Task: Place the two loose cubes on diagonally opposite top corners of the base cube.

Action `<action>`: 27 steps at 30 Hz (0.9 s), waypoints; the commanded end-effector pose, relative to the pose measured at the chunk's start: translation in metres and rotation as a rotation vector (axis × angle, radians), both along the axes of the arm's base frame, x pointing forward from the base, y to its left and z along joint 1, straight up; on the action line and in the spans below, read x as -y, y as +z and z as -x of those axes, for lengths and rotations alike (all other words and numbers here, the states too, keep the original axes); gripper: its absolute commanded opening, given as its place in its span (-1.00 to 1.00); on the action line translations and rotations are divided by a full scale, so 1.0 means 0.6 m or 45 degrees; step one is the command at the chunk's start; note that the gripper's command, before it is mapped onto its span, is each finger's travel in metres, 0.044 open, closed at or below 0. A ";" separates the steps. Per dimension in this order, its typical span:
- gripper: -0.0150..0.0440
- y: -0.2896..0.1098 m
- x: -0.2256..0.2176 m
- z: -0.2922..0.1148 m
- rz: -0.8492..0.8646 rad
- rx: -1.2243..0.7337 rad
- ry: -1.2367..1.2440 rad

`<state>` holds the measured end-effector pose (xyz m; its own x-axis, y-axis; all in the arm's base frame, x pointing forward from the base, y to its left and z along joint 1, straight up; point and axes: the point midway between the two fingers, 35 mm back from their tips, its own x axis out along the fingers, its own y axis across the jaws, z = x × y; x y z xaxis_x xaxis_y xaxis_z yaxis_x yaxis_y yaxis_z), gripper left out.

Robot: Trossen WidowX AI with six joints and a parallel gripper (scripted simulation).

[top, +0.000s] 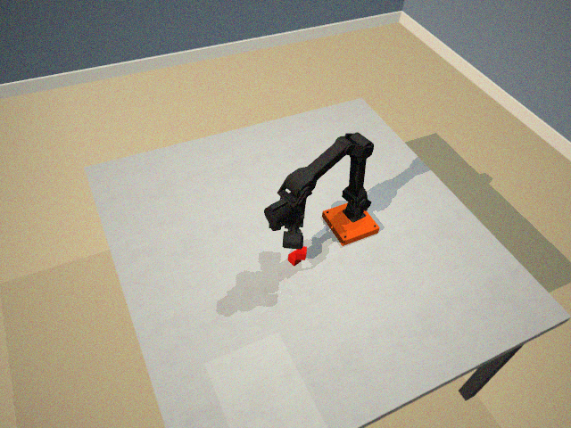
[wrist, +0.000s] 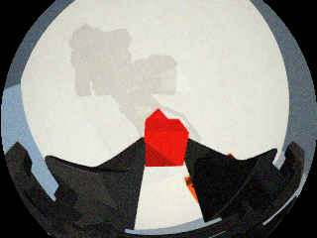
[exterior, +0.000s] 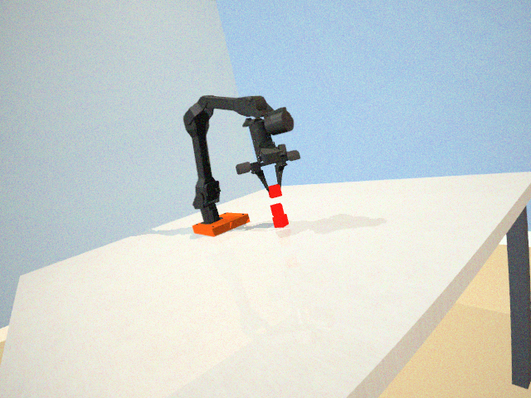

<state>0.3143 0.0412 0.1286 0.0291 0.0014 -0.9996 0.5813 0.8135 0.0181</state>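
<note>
My gripper point(top: 292, 240) point(exterior: 275, 188) point(wrist: 165, 159) is shut on a red loose cube point(exterior: 275, 191) point(wrist: 165, 146) and holds it in the air, straight above the stack. The red base cube point(exterior: 281, 220) point(top: 293, 259) stands on the white table point(top: 184, 221) point(exterior: 299, 278). The other red loose cube point(exterior: 276, 209) point(top: 302, 251) sits on top of it, offset toward one corner. A clear gap shows between the held cube and the cube below in the exterior view. In the top view the gripper hides the held cube. In the wrist view the held cube covers most of the stack.
The arm's orange base plate point(top: 350, 226) point(exterior: 221, 223) is bolted to the table close beside the stack; a bit of it shows in the wrist view point(wrist: 190, 188). The table's edges are far from the cubes.
</note>
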 end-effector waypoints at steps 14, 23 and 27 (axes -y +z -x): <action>-0.14 -0.054 0.003 -0.001 0.006 -0.004 -0.031; -0.14 -0.057 0.003 -0.001 0.006 -0.004 -0.031; -0.14 -0.071 0.002 -0.002 0.006 -0.004 -0.028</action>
<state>0.3166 0.0407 0.0947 0.0389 0.0026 -0.9992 0.5962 0.8024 0.0253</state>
